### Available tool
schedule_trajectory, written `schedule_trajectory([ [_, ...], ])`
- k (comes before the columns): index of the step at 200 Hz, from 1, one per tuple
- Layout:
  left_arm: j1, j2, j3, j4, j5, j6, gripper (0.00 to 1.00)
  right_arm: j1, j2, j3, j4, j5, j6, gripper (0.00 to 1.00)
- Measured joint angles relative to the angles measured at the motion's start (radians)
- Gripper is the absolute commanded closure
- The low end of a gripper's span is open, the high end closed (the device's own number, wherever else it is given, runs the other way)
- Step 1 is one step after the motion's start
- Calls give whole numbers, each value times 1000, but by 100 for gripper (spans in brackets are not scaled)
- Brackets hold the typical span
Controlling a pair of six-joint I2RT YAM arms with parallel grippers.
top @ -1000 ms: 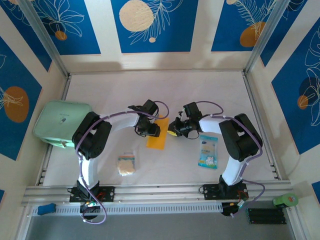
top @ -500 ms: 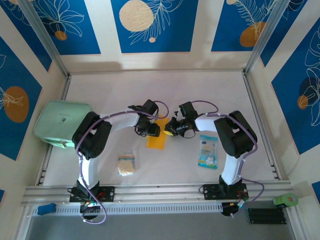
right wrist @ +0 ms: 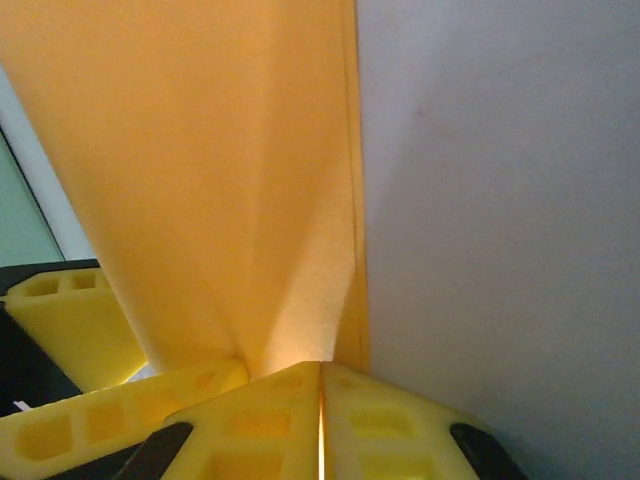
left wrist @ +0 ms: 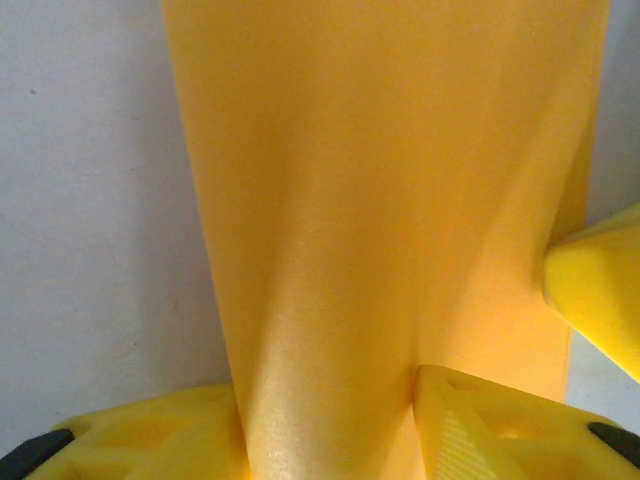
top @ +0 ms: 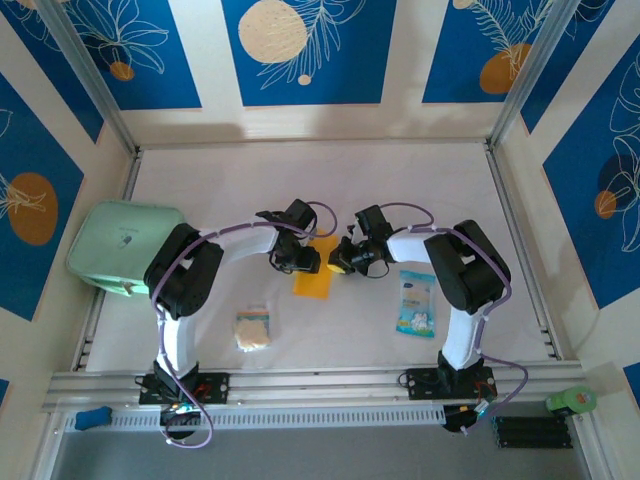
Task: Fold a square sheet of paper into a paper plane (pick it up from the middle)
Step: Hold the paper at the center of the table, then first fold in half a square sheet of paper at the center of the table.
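Fingers (right wrist: 390, 425) of right gripper (right wrist: 320, 370) pressed together on the square sheet of paper (right wrist: 200, 170), left gripper (left wrist: 328, 385) fingers clamping its raised ridge; light, limp, crease-prone, so grip folded edges.

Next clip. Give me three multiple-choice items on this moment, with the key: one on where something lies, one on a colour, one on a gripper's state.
1. Where does the blue-and-white packet lie?
A) to the right of the paper
B) to the left of the paper
C) on top of the paper

2. What colour is the paper?
A) white
B) orange-yellow
C) green

3. The right gripper is:
A) wide open
B) half open, well away from the paper
C) shut, with the paper at its tips

Key:
1 A: the top view shows the packet to the right of the paper, apart from it.
2 B: the sheet looks orange-yellow in the top view and both wrist views.
3 C: the right wrist view shows the two yellow fingers pressed together where the paper meets them.
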Motion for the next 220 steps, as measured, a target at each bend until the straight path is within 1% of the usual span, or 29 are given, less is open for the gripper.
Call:
schedule_trajectory([
  [41,0,-4,0,0,0,0,50,0,5,8,-16,3,-12,92],
  [79,-4,-37,4,-6,-2,-18,35,0,13,32,-57,6,-51,93],
  [99,-6,-71,3,-46,-43,-36,31,1,21,54,-97,11,-93,93],
  [123,6,-146,2,-83,-89,-58,31,2,35,91,-153,16,-158,93],
  [143,7,-217,2,-81,-105,-74,34,3,53,134,-212,20,-221,94],
  [158,7,-251,-3,-64,-98,-88,39,5,66,164,-252,24,-266,94],
  [190,7,-261,-58,43,6,-149,52,8,86,209,-312,34,-333,94],
  [220,6,-217,-77,109,97,-214,62,10,95,227,-336,34,-356,94],
])
